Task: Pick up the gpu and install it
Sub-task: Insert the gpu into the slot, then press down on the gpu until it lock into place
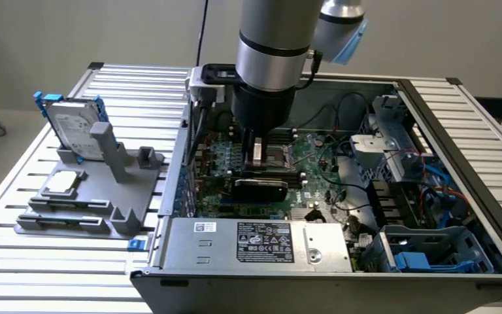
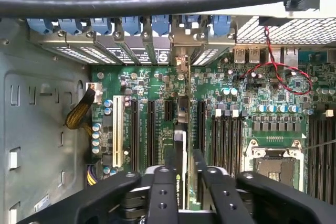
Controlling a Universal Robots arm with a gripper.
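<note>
Two fingers [image 2: 161, 198] closing on the gpu [image 2: 180, 156], gripper [image 1: 258, 167] deep inside the open computer case [image 1: 321, 291] — card edge-on, right over the green motherboard [image 2: 157, 85] slots, blue clips [image 2: 128, 24] beyond, hard drive [image 1: 75, 127] out on the grey stand [image 1: 102, 209] at the exterior view's left.

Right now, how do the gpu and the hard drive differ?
The gpu is inside the open case, over the motherboard; the hard drive stands outside on the grey fixture. The gripper is closing on the gpu; the hard drive stands free. The gpu shows a black shroud; the hard drive is silver with blue rails.
</note>
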